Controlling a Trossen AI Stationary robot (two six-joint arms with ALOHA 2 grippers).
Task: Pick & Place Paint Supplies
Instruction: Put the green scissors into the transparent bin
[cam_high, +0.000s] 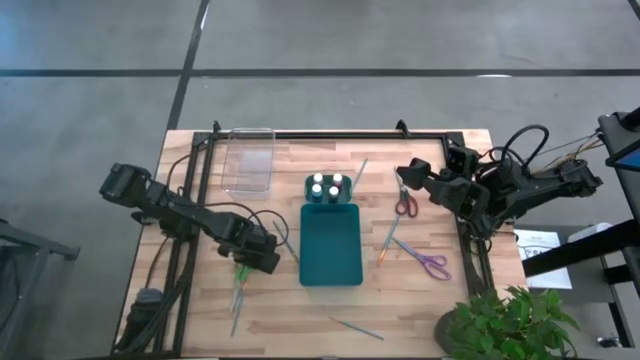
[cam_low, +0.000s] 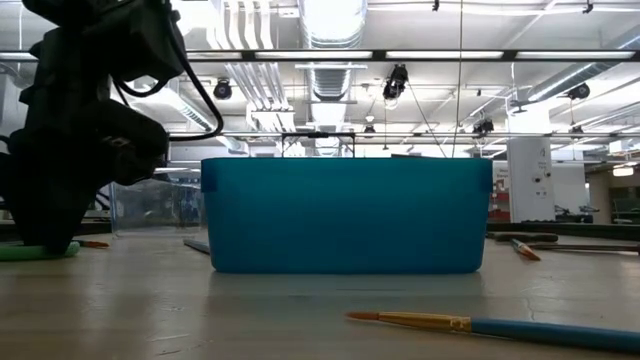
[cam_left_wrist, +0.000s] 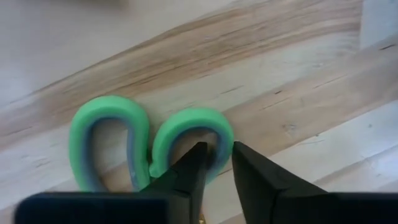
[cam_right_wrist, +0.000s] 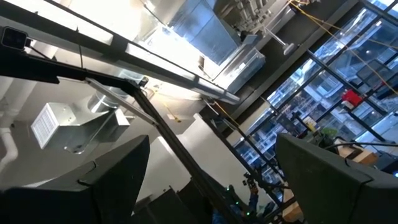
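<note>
The green-handled scissors (cam_left_wrist: 149, 146) lie flat on the wood left of the teal tray (cam_high: 330, 262). My left gripper (cam_left_wrist: 217, 163) is down on them (cam_high: 243, 272) and shut on one handle loop. Their green handle shows under the arm in the low view (cam_low: 35, 250). Red-handled scissors (cam_high: 405, 205), purple-handled scissors (cam_high: 433, 264) and a brush (cam_high: 390, 240) lie right of the tray. White-capped paint bottles (cam_high: 328, 186) stand at the tray's far end. My right gripper (cam_high: 405, 172) hangs open above the red scissors, tipped up toward the ceiling (cam_right_wrist: 211, 174). My left gripper has the rim of one handle loop (cam_left_wrist: 222, 138) of the green scissors between its two fingers, one finger inside the loop (cam_left_wrist: 194, 163) and one outside (cam_left_wrist: 249, 167). The fingers come from above, pointing down. The scissors lie flat on the table.
A clear plastic box (cam_high: 250, 160) sits at the far left of the table. Loose brushes lie near the front edge (cam_high: 357, 328), near the bottles (cam_high: 360, 172) and below the left gripper (cam_high: 237, 305). A potted plant (cam_high: 500, 325) stands at the near right corner.
</note>
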